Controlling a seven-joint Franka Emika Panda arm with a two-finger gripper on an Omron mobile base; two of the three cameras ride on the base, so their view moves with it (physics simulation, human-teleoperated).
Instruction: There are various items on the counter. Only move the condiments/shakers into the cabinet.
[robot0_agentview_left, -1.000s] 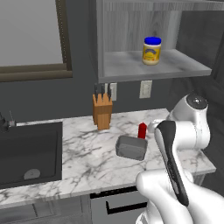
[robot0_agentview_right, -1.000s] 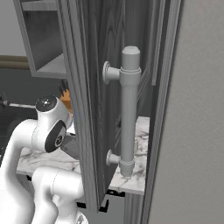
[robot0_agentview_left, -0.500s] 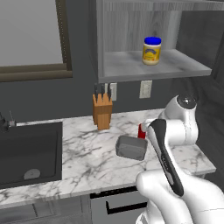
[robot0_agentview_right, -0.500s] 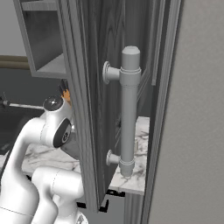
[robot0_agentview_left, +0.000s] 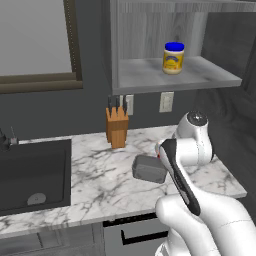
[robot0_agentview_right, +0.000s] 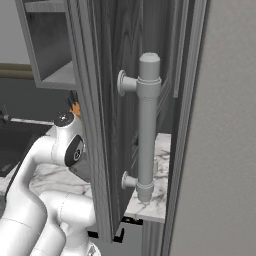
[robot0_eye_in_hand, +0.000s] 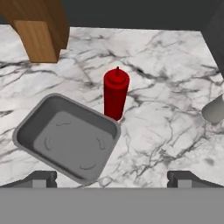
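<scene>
The blue-lidded yellow jar (robot0_agentview_left: 173, 58) stands on the grey cabinet shelf (robot0_agentview_left: 150, 81). On the marble counter (robot0_eye_in_hand: 166, 87) the red squeeze bottle (robot0_eye_in_hand: 115, 93) stands upright beside the far corner of the grey pan (robot0_eye_in_hand: 68, 138). The small pale shaker (robot0_eye_in_hand: 214, 109) is cut off at the right edge of the hand view. My gripper (robot0_eye_in_hand: 112, 180) hovers above the counter, open wide, with nothing between its fingertips (robot0_eye_in_hand: 41, 178). The bottle lies ahead of it, about centred. In the left base view my arm hides most of the bottle, leaving a red sliver (robot0_agentview_left: 158, 156).
The wooden knife block (robot0_agentview_left: 117, 131) stands at the wall behind the pan (robot0_agentview_left: 149, 169). A dark sink (robot0_agentview_left: 32, 175) lies at the left of the counter. The open cabinet door with its grey bar handle (robot0_agentview_right: 148, 127) stands close on the right.
My arm has swung left and lowered over the pan and the red bottle. The gripper has stayed open, and the jar has not moved on the shelf.
</scene>
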